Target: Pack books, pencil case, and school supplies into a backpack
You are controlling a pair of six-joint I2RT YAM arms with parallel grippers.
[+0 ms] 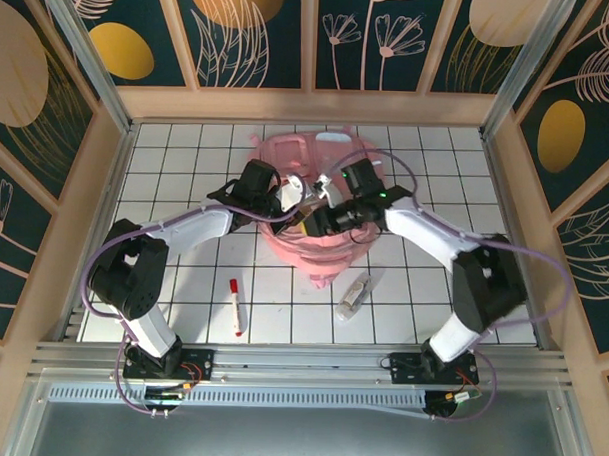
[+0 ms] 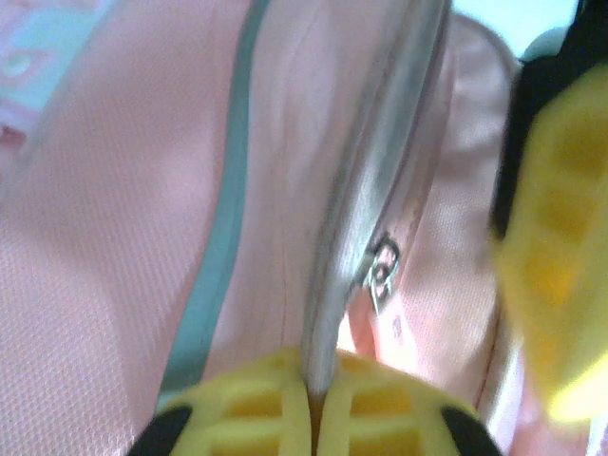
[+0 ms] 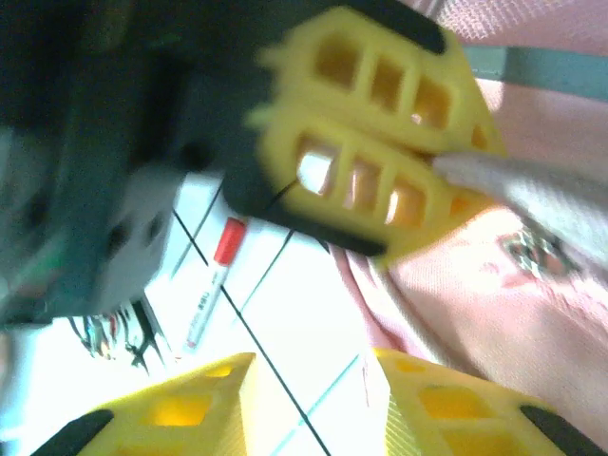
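Pinching the grey strip (image 2: 380,142) on the backpack (image 1: 323,257), my left gripper (image 2: 313,404) is clamped tight on it, both yellow pads pressed together with the fabric between them. I judge that the hold is there to lift that edge and hold the bag's mouth apart for packing; a small zip pull (image 2: 383,269) hangs just beside the strip. My right gripper (image 3: 318,394) hovers close to the left one over the middle of the bag. Its 2 fingers stand apart, with nothing between them but bare tiles.

The backpack sits mid-tabletop (image 1: 187,154), nearer the far edge than the near one. What lies inside it I cannot tell, since my arms cover the opening from above. Outside it, 2 supplies wait toward the near edge: the red-and-white marker (image 1: 236,304) left of the middle, and the white packet (image 1: 354,295) right of the middle, just beside the bag's near end. Both look unpacked as yet.
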